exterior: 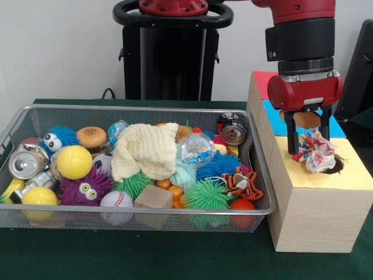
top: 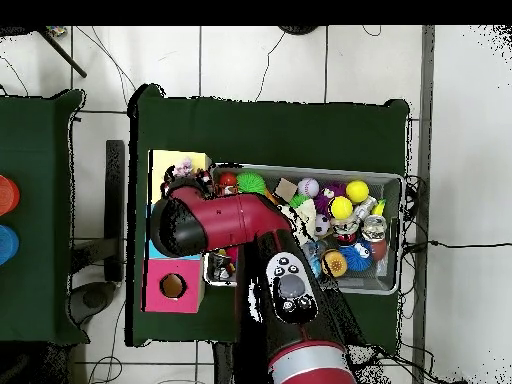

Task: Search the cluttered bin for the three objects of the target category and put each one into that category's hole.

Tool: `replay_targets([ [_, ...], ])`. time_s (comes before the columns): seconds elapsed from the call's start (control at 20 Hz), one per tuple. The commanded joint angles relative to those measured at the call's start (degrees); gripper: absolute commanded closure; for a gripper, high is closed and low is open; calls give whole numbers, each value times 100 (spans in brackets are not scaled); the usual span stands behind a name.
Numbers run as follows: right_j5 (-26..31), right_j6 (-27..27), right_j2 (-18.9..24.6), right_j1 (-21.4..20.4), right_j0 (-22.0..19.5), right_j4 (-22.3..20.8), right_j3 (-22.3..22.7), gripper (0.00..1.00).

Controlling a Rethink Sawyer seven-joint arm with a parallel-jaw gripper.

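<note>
My gripper (exterior: 309, 146) hangs over the yellow end of the wooden box (exterior: 315, 216), to the right of the bin. It is open around a crumpled multicoloured cloth bundle (exterior: 317, 153), which sits at the rim of the yellow section's hole (exterior: 337, 168). In the overhead view the gripper (top: 186, 183) and the bundle (top: 186, 165) lie over the yellow panel (top: 165, 160). The wire bin (exterior: 263, 175) is full of toys, with a cream knitted cloth (exterior: 144, 150) lying on top in the middle.
The bin also holds yellow balls (exterior: 74, 161), a baseball (exterior: 116, 200), a wooden cube (exterior: 153, 197), a green spiky ball (exterior: 208, 195), a tiger toy (exterior: 242, 183) and a can (exterior: 27, 161). The box has blue (exterior: 273, 114) and pink (top: 190, 290) sections, each with a hole.
</note>
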Motion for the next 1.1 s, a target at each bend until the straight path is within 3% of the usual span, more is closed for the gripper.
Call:
replay_targets([
  [0.05,650,524,-15,355,-169,46,-56,0],
  [0.5,721,542,-3,293,-145,88,-20,0],
  [0.9,1310,609,240,-386,-148,474,380,0],
  [1.1,1399,587,277,-527,-144,558,450,0],
])
